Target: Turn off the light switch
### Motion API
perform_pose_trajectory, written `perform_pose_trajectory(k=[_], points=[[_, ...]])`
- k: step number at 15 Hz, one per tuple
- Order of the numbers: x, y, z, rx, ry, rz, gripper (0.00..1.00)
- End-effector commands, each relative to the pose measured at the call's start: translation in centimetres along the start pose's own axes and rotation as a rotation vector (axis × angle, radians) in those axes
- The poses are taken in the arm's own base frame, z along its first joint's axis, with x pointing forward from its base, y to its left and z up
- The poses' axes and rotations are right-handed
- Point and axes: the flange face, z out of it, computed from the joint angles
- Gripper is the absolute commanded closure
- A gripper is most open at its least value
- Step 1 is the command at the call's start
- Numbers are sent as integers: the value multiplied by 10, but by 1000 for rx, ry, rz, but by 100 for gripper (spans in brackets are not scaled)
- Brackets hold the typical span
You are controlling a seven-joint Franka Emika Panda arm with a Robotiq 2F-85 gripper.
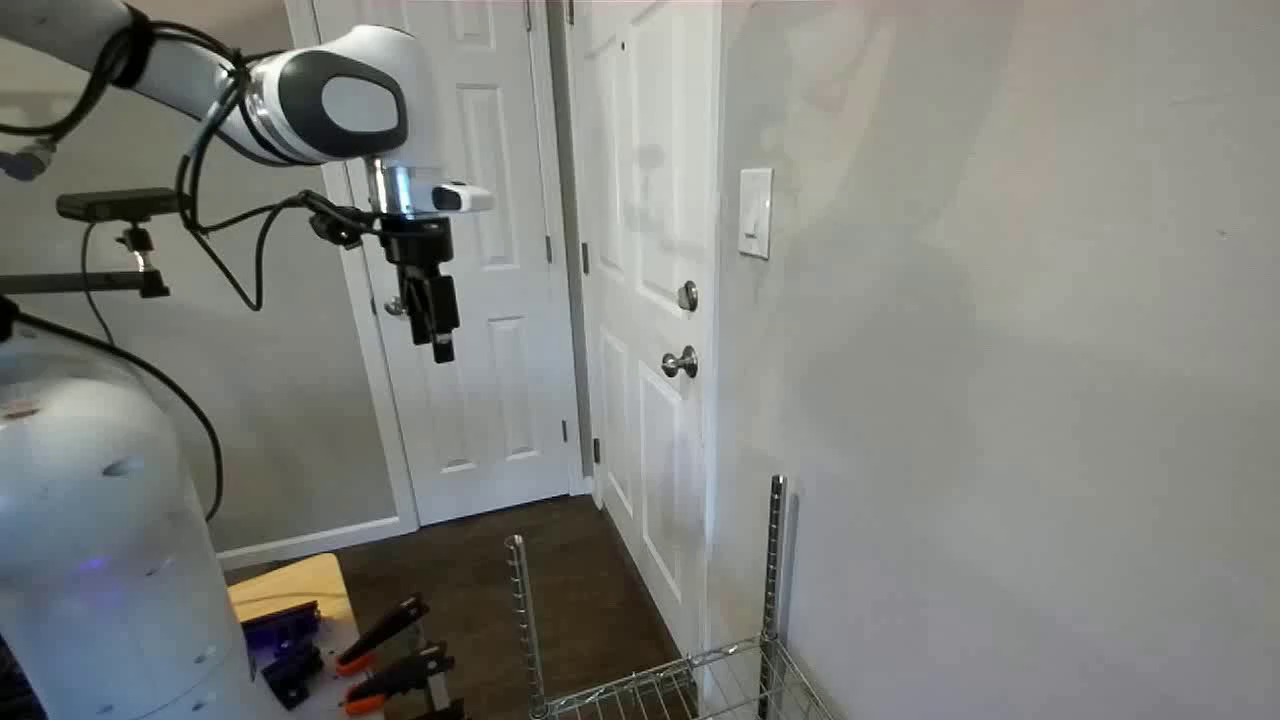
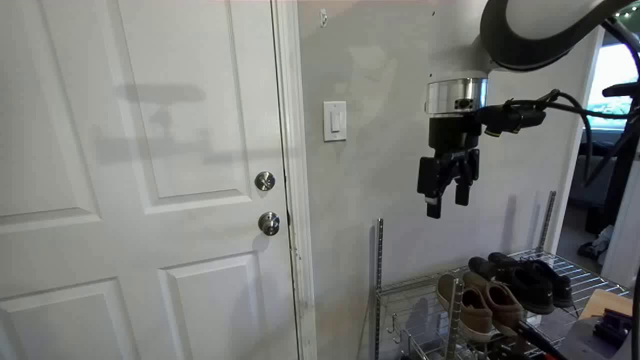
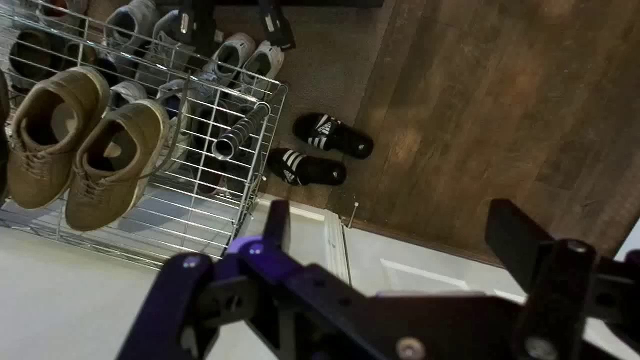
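1 wide grey wall [image 1: 1000, 420] runs on from the side of the white door [image 2: 150, 165]. Well out from the door hangs 1 big robot arm [image 1: 330, 110]. 1 wire rack [image 1: 773, 560] stands low down, near the door. At the end of the arm, the black gripper [image 2: 448, 201] points down, well apart from the door. Its jaws stand wide apart, with nothing between the 2 fingers [image 3: 515, 240].

The light switch [image 1: 755, 213] is on the wall, just beside the door and higher than the door's round knob [image 2: 269, 223]. Nothing touches it. I cannot tell which way its small toggle [image 2: 335, 121] is pushed.

I think the step in hand is reaching for the switch. The fingers look too low, so lift them first, then turn them to point at the wall beside the door. Bring the jaws together to make 1 firm tip. Go in slow and straight, keeping off the door, and press just 1 end of the toggle, most likely the bottom. Stop when it flips.
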Motion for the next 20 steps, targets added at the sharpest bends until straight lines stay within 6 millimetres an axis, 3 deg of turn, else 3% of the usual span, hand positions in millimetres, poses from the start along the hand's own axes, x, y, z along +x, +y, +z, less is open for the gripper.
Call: perform_pose_trajectory(k=[1, 8, 20], points=[[0, 0, 0, 0, -1, 0, 0], [6, 2, 3, 5, 73, -13, 0], [23, -5, 2, -27, 523, -136, 0]])
